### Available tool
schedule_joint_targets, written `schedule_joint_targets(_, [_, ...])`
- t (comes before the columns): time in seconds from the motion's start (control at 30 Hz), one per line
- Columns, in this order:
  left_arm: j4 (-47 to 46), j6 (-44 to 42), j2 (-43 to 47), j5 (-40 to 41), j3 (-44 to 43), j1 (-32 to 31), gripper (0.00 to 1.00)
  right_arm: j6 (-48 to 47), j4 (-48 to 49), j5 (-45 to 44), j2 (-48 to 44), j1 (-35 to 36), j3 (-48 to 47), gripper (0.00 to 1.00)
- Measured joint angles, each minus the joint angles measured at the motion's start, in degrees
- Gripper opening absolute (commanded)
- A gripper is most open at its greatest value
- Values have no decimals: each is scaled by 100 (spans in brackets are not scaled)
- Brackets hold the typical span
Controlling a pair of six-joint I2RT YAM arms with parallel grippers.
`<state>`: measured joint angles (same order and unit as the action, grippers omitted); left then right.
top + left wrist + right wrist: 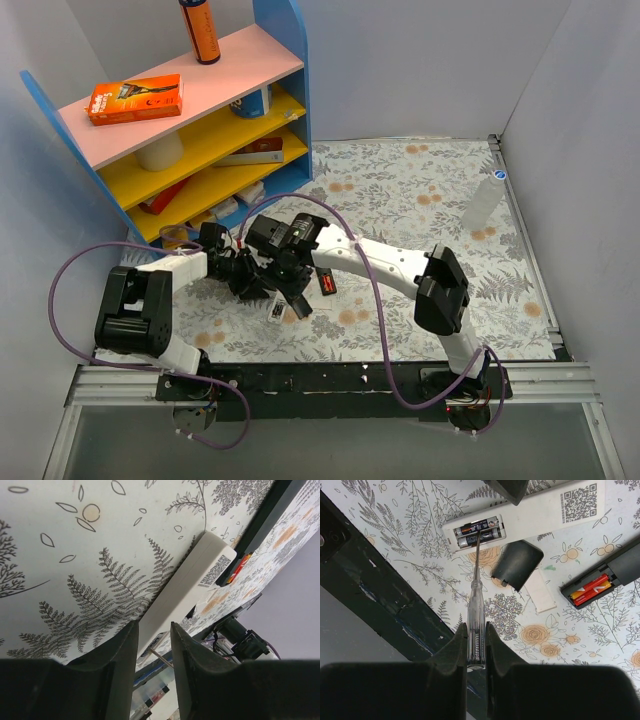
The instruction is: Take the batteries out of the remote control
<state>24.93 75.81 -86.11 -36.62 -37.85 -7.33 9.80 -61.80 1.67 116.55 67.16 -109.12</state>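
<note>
Right hand (475, 628) gripping screwdriver (476, 587), tip at batteries (490, 534)

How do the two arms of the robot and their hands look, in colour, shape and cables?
The left arm and right arm have white links with bulky black joints. A purple cable loops along each. The left hand and right hand are matte black, with two thick fingers.

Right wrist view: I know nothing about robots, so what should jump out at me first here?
A clear-handled screwdriver, pinched in the right gripper, reaches up the middle with its tip in the white remote's open battery bay, against two dark batteries. Just right of it lies a loose black cover, and at the right edge a black remote shows two red cells.
</note>
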Motion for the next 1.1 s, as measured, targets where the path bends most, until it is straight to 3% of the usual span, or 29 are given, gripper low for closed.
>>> schedule_joint_targets(0.4, [-15,2,-227,-142,74,0,27,-101,-188,20,184,0,-269,1])
schedule_joint_targets(0.77, [-151,4,-404,-385,72,7,24,-90,1263,57,-863,0,1705,1])
schedule_joint_targets(1.1, [-164,7,-439,-413,61,15,24,-52,2011,68,-1305,-33,2496,1])
